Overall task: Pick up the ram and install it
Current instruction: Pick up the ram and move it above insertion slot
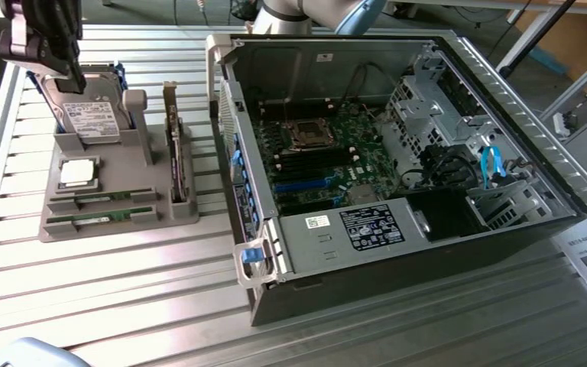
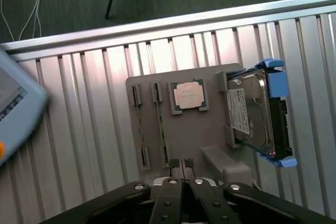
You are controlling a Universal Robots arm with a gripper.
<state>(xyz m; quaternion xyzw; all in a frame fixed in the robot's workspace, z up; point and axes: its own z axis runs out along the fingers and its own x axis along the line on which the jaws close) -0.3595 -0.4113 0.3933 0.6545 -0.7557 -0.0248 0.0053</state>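
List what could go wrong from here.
1. The gripper is shut above the gray holder; descending like this it could jab the ram instead of straddling it.
2. The processor chip sits beside the ram, so a small aiming error might strike it.
3. The propped-up hard drive stands close and could be clipped.

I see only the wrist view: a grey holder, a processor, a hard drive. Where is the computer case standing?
Observer: The open computer case lies to the exterior view's right of the grey holder.
Operator: Is anything tall on the holder?
Observer: An expansion card stands upright on the holder's side nearest the case.
Operator: And the gripper?
Observer: The gripper hangs above the holder's hard drive end, not touching the ram.
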